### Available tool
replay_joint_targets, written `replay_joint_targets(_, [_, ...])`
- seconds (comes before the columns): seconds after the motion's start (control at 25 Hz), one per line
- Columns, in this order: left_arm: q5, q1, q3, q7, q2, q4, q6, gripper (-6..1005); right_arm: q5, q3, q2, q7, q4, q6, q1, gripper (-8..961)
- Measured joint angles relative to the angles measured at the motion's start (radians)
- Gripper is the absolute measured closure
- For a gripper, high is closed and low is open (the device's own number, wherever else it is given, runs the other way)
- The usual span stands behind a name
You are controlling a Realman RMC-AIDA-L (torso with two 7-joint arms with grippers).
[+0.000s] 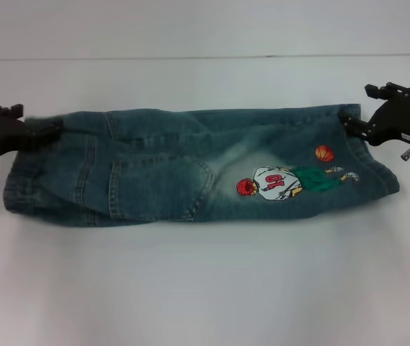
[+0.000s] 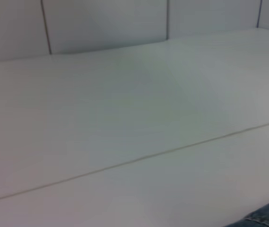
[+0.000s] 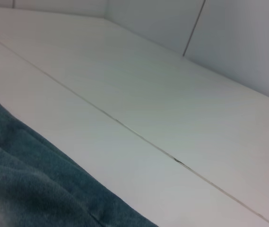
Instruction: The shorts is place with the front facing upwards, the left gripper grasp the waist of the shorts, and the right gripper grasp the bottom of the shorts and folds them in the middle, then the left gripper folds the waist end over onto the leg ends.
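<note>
Shorts (image 1: 190, 166) lie on white worktop (image 1: 205, 288), folded lengthwise, long axis left–right. Waist (image 1: 21, 184) left, leg ends (image 1: 377, 162) right. Cartoon print's jersey lettering unreadable. Left hand (image 1: 50, 128) releases waist corner; right hand (image 1: 349, 124) releases hem corner.

shorts (image 1: 190, 162) lie flat on table (image 1: 205, 288), long axis left-right. left gripper (image 1: 50, 128) at shorts' far-left corner, waist (image 1: 17, 184) end. right gripper (image 1: 352, 124) at shorts' far-right corner, leg ends (image 1: 377, 162). Both are open just above the far edge.
</note>
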Motion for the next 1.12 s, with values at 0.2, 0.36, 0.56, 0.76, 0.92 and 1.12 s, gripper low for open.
replay_joint_targets(0.2, [0.008, 0.010, -0.003, -0.014, 0.000, 0.020, 0.000, 219, 0.004, 0.003, 0.000, 0.000, -0.002, -0.005, -0.007, 242])
replay_joint_targets(0.36, [-0.004, 0.024, -0.013, -0.018, 0.000, 0.039, 0.004, 116, 0.012, 0.008, -0.001, -0.001, -0.005, -0.007, -0.013, 160])
replay_joint_targets(0.56, [-0.095, 0.067, -0.060, -0.001, -0.001, 0.071, 0.100, 69, 0.063, 0.010, -0.007, 0.007, -0.027, -0.074, -0.048, 67])
replay_joint_targets(0.76, [-0.248, 0.133, -0.187, 0.109, -0.001, 0.070, 0.343, 76, 0.082, 0.008, -0.011, 0.069, -0.092, -0.181, -0.104, 51])
replay_joint_targets(0.92, [-0.273, 0.173, -0.293, 0.136, -0.002, 0.064, 0.492, 81, 0.072, -0.002, -0.023, 0.140, -0.136, -0.254, -0.142, 52])
replay_joint_targets(1.12, [-0.275, 0.219, -0.381, 0.140, -0.002, 0.048, 0.626, 87, 0.068, -0.006, -0.060, 0.203, -0.143, -0.398, -0.178, 52])
